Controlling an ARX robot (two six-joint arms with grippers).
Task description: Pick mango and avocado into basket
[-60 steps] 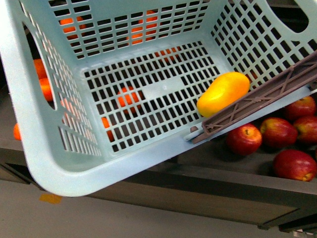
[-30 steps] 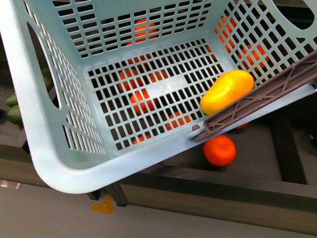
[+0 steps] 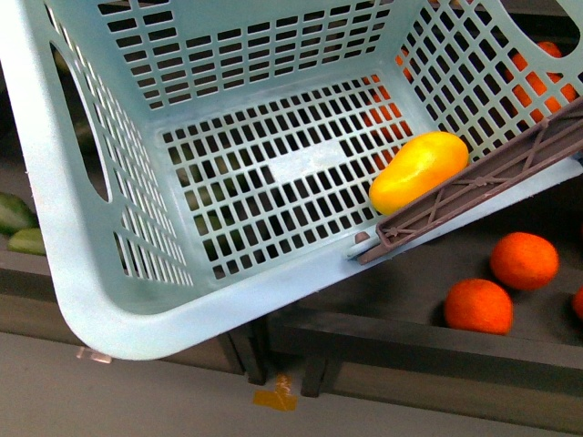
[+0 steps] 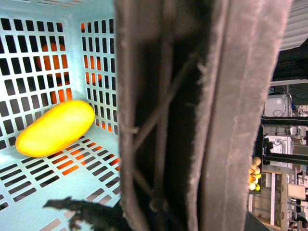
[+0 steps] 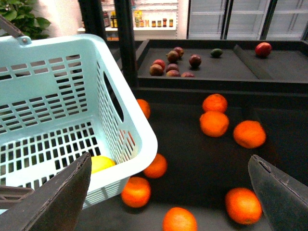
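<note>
The light teal basket hangs tilted in the air and fills the front view. Its brown handle lies across the right rim. The orange-yellow mango rests on the slotted floor against the wall by the handle, and it also shows in the left wrist view. My left gripper is shut on the basket; the handle fills its view and hides the fingers. My right gripper is open beside the basket, above loose oranges. A small dark green fruit, apparently the avocado, lies on the far tray.
Oranges are scattered on the dark shelf under and beside the basket, several of them in the front view. Dark red fruits sit on the rear tray. Green produce lies at far left. A black post stands behind the basket.
The basket has travelled sideways along the shelves: red apples below it gave way to oranges. The mango has stayed in the same corner by the handle.
</note>
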